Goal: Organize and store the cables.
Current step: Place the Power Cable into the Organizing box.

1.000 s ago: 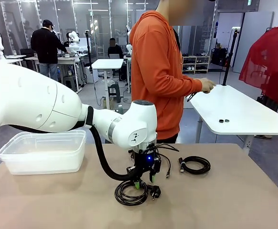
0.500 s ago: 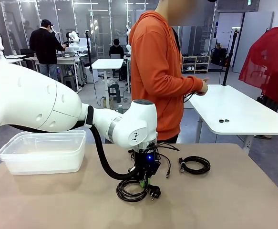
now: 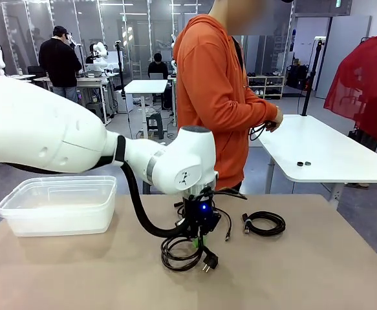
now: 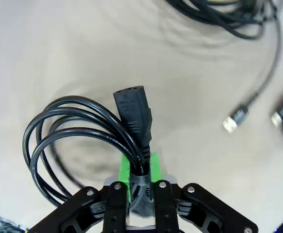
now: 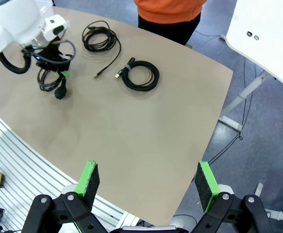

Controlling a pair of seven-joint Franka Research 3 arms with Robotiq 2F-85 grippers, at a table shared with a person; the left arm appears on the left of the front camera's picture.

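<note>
beige tabletop (image 3: 317, 271) with a clear plastic tub (image 3: 59, 205) at its left end. the left gripper (image 3: 198, 242) is pinched tight on a coiled power cable (image 3: 178, 253) (plug dangling below the loops). a second coil (image 3: 264, 223) and a third coil (image 5: 100, 38) lie on the table nearby. the right gripper (image 5: 147, 182) hovers high above the table edge, jaws spread wide and holding nothing.

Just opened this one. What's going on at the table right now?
The left gripper is shut on a coiled black power cord near the middle of the table; the coil hangs from it, apparently just off the surface. A second coil and a third coil lie on the table nearby, untouched. A clear plastic bin sits at the left end. The right gripper hangs open, holding nothing. The person in orange is turned toward a neighbouring white table.
</note>
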